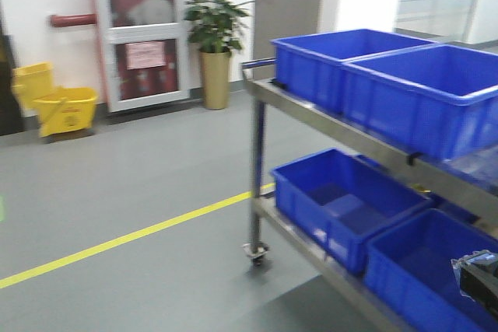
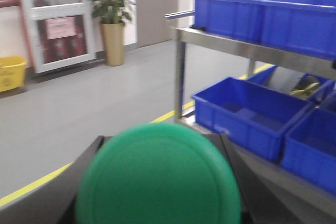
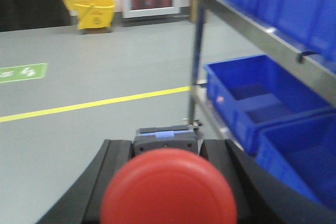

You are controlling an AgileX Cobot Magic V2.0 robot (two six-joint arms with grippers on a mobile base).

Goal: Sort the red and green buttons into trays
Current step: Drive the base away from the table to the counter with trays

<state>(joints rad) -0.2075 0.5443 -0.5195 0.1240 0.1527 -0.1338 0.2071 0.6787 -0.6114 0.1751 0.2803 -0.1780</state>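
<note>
In the left wrist view, the green button (image 2: pixel 157 182) fills the lower middle, its round cap facing the camera. My left gripper (image 2: pixel 160 141) is shut on it, with a black finger on each side. In the right wrist view, the red button (image 3: pixel 169 190) sits the same way, with its grey body (image 3: pixel 166 141) behind the cap. My right gripper (image 3: pixel 167 148) is shut on it. Both grippers are held up above the grey floor beside a cart. The green and red trays are out of view.
A steel two-shelf cart (image 1: pixel 311 110) on castors stands to the right and carries several deep blue crates (image 1: pixel 412 91). A yellow line (image 1: pixel 132 235) crosses the grey floor. A yellow mop bucket (image 1: pixel 58 103), a potted plant (image 1: pixel 215 44) and doors are along the far wall.
</note>
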